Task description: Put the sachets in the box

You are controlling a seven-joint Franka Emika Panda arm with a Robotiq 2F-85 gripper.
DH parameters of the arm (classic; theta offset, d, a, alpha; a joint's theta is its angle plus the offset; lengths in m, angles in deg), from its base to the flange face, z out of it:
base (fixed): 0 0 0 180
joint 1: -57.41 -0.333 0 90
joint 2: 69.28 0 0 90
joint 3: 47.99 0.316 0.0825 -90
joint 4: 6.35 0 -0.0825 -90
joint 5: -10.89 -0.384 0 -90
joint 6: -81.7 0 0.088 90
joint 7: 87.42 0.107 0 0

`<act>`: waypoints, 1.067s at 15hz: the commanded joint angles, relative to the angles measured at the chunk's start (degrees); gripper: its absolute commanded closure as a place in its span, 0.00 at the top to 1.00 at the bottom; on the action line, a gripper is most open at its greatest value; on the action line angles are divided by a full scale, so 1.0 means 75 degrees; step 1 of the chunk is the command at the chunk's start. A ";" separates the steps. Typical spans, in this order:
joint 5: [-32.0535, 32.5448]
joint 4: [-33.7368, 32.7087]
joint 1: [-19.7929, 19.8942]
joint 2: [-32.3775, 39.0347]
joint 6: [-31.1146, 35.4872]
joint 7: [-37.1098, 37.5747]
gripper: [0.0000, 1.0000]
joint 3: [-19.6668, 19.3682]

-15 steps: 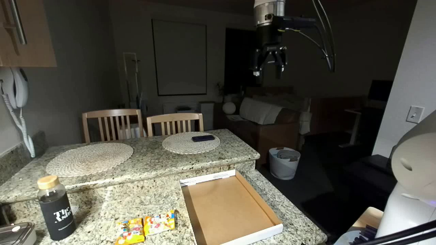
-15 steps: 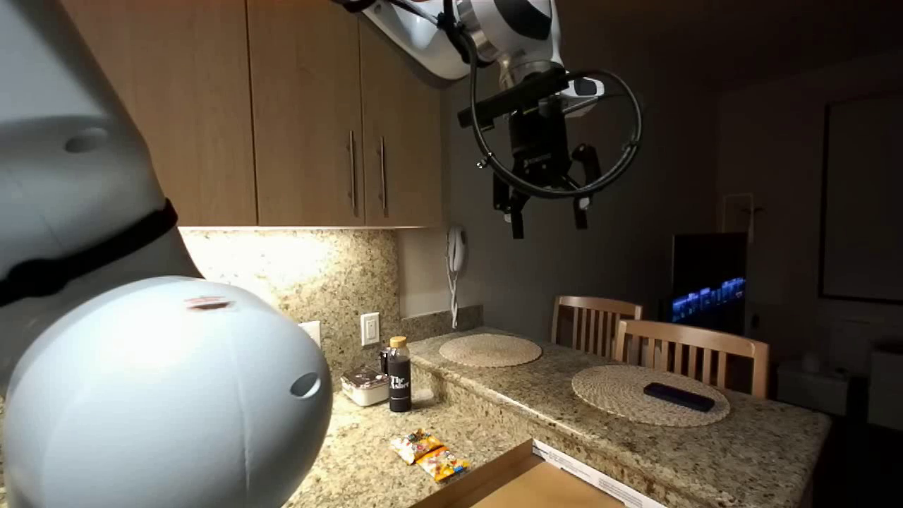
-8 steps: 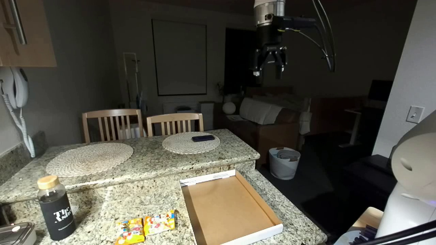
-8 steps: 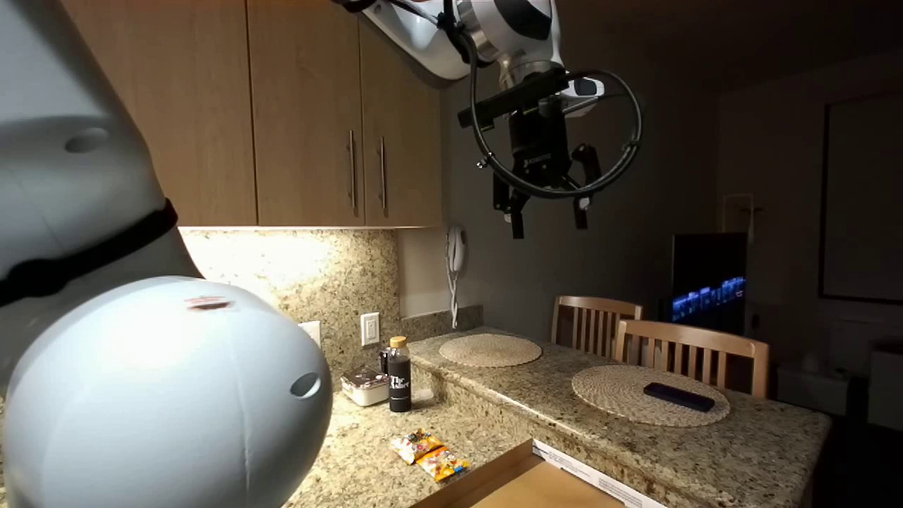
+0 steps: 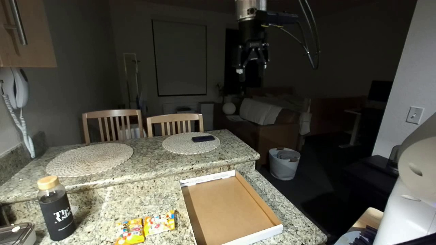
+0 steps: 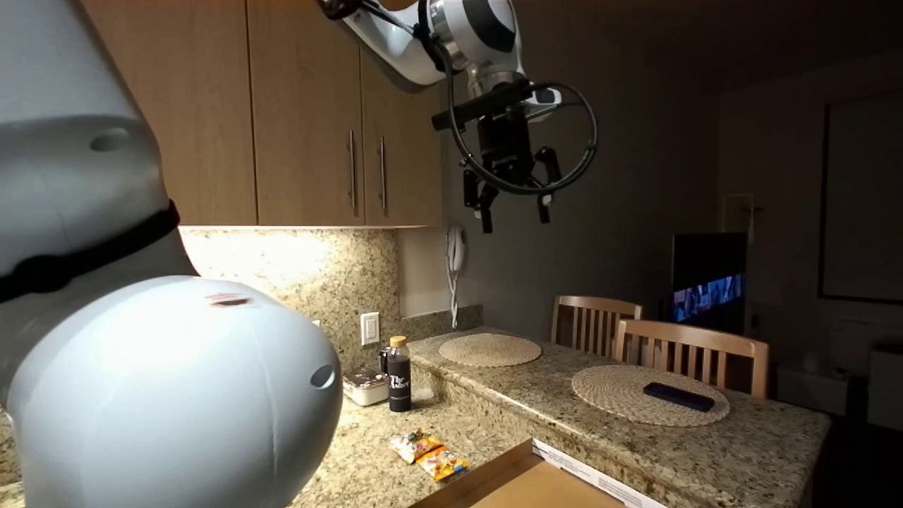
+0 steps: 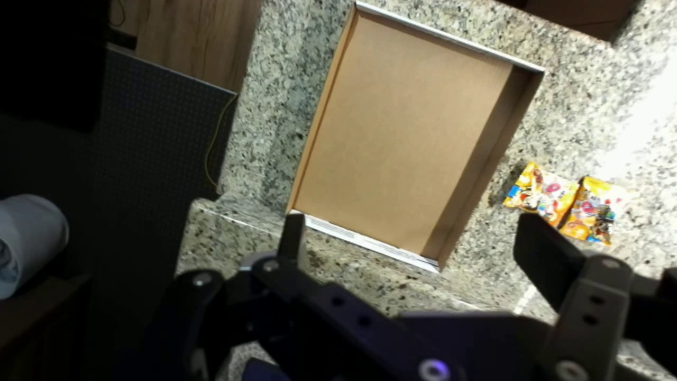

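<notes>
Two yellow sachets with orange print, one sachet (image 5: 159,223) and another sachet (image 5: 130,232), lie side by side on the lower granite counter. In the wrist view the nearer sachet (image 7: 542,193) lies just right of the box, with the second sachet (image 7: 592,211) touching or almost touching it. The box (image 5: 231,207) is a shallow brown tray with a white rim, and nothing lies in it; an exterior view shows only a corner of the box (image 6: 550,487). My gripper (image 5: 251,72) hangs high above the counter, pointing down, jaws wide apart with nothing between them.
A dark bottle (image 5: 57,209) with a wooden cap stands beyond the sachets, near a lidded container (image 6: 365,386). A raised ledge behind the box carries round placemats (image 5: 90,159) and a phone (image 6: 679,396). Wooden cabinets (image 6: 303,113) rise behind the arm.
Over the last half second the arm and gripper have shifted left in both exterior views, still high and open. Before that they stood still. Sachets and box have not moved.
</notes>
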 commanded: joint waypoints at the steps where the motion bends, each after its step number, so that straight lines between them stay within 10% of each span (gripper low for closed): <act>1: -0.0307 -0.0863 -0.0523 0.0983 -0.0030 0.0344 1.00 0.0526; 16: -0.1572 -0.2400 -0.1281 0.4844 0.0859 0.0905 1.00 0.0734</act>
